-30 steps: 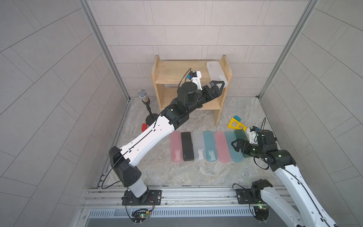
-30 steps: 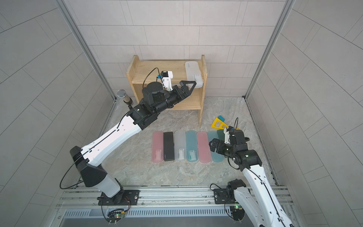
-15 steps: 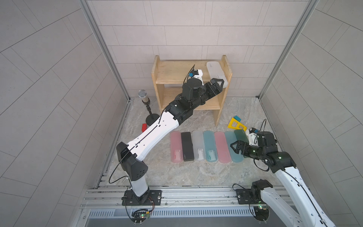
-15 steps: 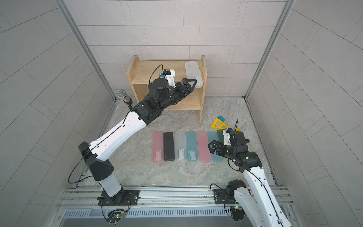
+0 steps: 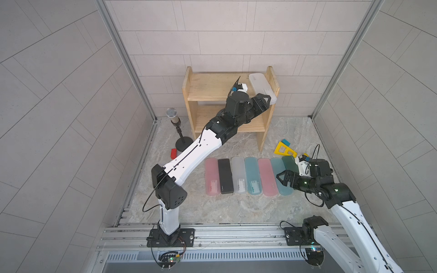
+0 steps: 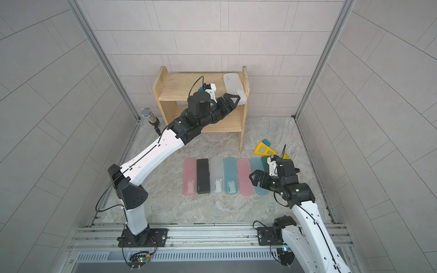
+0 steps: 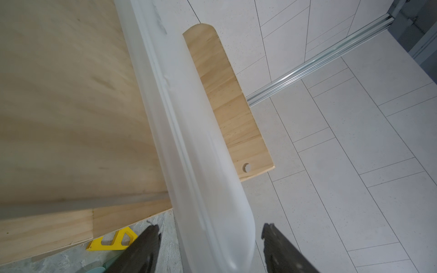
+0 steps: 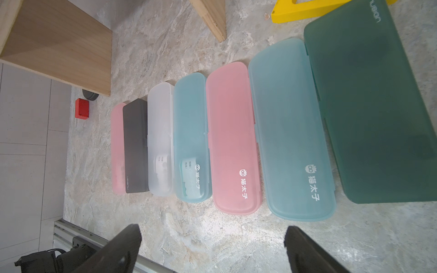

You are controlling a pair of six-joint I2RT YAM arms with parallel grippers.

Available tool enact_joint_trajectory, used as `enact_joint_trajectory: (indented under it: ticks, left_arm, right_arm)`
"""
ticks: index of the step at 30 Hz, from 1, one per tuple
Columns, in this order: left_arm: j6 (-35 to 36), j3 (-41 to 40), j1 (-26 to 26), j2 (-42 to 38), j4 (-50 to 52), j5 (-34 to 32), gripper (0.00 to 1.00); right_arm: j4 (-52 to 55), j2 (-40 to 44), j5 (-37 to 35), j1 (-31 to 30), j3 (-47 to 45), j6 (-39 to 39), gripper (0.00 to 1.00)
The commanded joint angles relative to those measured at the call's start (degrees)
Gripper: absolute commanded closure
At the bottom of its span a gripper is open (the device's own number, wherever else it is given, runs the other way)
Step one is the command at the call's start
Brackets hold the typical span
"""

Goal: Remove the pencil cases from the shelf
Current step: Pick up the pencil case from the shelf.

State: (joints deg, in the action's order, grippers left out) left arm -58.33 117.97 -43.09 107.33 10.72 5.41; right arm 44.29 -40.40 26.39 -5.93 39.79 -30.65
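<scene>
A frosted white plastic pencil case with rounded ends (image 5: 261, 87) is the only one left on the light pine two-tier shelf (image 5: 208, 87). It lies on the top tier and appears to lean against the right side panel (image 7: 224, 94), with its near end overhanging the front edge. The left tool (image 7: 211, 225) straddles that end, jaws partly open with a small gap on each side, so nothing is gripped yet. A good grasp would centre the end, close squarely across its width, then draw it forward and slightly up, clear of the panel. The right tool (image 8: 212, 230) hangs wide and empty over the marbled tabletop (image 5: 236, 208), beside the row of seven cases (image 5: 238, 175).
</scene>
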Motion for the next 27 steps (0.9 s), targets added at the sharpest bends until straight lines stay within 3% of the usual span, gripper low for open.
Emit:
enact_joint_trajectory:
  ticks: [1, 4, 8, 12, 16, 21, 27]
  left_arm:
    - [-0.21, 1.78, 0.58, 0.16, -0.65, 0.87, 0.3]
    - [-0.21, 0.99, 0.6, -0.37, -1.8, 1.0, 0.48]
    - [-0.47, -0.5, 0.62, -1.16, -3.7, 1.32, 0.55]
    - [-0.69, -0.62, 0.84, -0.93, -5.1, 2.95, 0.71]
    - [-1.44, -1.73, 0.88, -0.67, -7.29, 3.69, 1.0]
    - [0.39, -8.38, 0.91, -4.27, -12.51, 5.1, 1.0]
    - [13.39, -26.37, 0.9, -18.67, -22.43, 6.17, 1.0]
  right_arm:
    - [1.5, 1.24, 0.13, 0.18, -0.5, -0.29, 0.0]
    - [1.67, 1.94, -0.03, 0.13, -1.02, -0.41, 0.0]
    - [0.94, 2.25, -0.53, 0.15, -1.56, -0.92, 0.0]
    - [0.88, 2.3, -0.59, 0.18, -1.0, -1.29, 0.0]
    - [2.08, 4.39, -1.97, 0.17, -0.5, -1.6, 0.0]
    - [2.42, 5.44, -1.63, 0.18, -0.6, -1.25, 0.0]
    - [1.94, 4.77, -1.65, 0.15, 2.83, -1.62, 0.0]
